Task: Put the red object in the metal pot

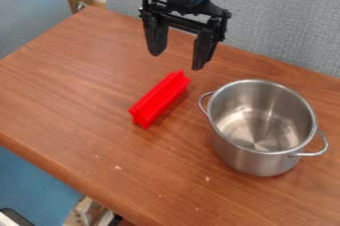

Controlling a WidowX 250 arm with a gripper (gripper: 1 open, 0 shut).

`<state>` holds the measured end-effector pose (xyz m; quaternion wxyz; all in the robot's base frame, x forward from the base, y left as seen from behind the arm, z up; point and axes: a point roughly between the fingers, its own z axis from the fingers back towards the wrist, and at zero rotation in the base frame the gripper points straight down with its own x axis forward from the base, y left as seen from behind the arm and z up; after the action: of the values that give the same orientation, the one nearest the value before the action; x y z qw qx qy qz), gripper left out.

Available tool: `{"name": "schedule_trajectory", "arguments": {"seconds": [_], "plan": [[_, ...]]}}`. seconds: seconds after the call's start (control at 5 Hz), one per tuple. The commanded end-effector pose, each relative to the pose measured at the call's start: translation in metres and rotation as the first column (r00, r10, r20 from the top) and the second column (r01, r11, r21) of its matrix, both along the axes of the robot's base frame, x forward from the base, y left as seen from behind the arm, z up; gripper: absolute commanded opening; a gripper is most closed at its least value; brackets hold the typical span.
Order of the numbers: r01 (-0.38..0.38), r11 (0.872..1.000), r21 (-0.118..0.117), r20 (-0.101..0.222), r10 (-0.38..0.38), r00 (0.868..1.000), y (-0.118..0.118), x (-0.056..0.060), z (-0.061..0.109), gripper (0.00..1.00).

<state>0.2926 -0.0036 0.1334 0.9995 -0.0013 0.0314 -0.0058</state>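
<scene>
While end effector (pixel 184 49) hovers (agape) | red object (pixel 161 100) lies below, untouched

Red block (pixel 161 100): plain, smooth, elongated, lying flat on the wooden worktop (pixel 80 81), long axis diagonal. Metal pot (pixel 263 125): shiny, round, straight-sided, upright and empty, small loop handles at rim. Pot stands just right of block, not touching.
</scene>
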Motion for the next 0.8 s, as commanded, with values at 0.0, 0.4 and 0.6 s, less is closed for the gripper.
{"name": "schedule_trajectory", "arguments": {"seconds": [0.0,0.4,0.6], "plan": [[-0.004,1.000,0.000,-0.026,0.004,1.000,0.003,-0.001,-0.013,1.00],[-0.007,1.000,0.020,-0.067,0.008,0.998,0.013,-0.001,-0.052,1.00],[-0.013,0.999,0.030,-0.086,0.016,0.996,0.019,0.000,-0.066,1.00]]}}
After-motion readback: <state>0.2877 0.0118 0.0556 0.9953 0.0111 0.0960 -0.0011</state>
